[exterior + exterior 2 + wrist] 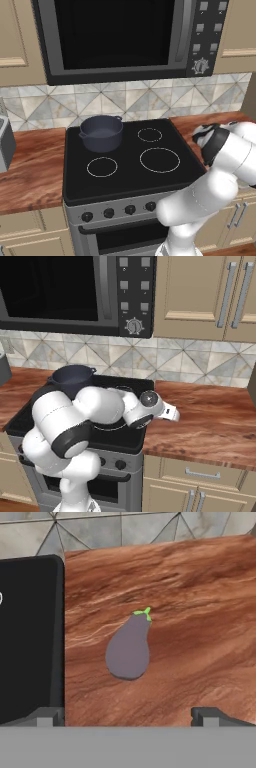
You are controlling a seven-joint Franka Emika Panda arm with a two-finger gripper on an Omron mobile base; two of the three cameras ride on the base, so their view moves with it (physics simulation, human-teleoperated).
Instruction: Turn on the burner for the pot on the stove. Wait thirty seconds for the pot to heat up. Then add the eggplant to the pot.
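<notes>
The eggplant (128, 649), a small grey-purple teardrop with a green stem, lies on the wooden counter just right of the stove's black edge (30, 637). My gripper (128, 716) hangs above it, open, with one fingertip on each side of the eggplant and nothing between them. From the base views the hand (170, 413) reaches out over the counter to the right of the stove (125, 150). The dark blue-grey pot (101, 132) stands on the stove's back left ring, well left of the gripper. A row of black knobs (119, 211) runs along the grey stove front.
A black-windowed microwave (115, 35) hangs above the stove. The wooden counter (215, 421) runs on to the right, with a tiled wall (190, 358) behind it and cabinets above. A grey appliance (5, 145) stands on the left counter.
</notes>
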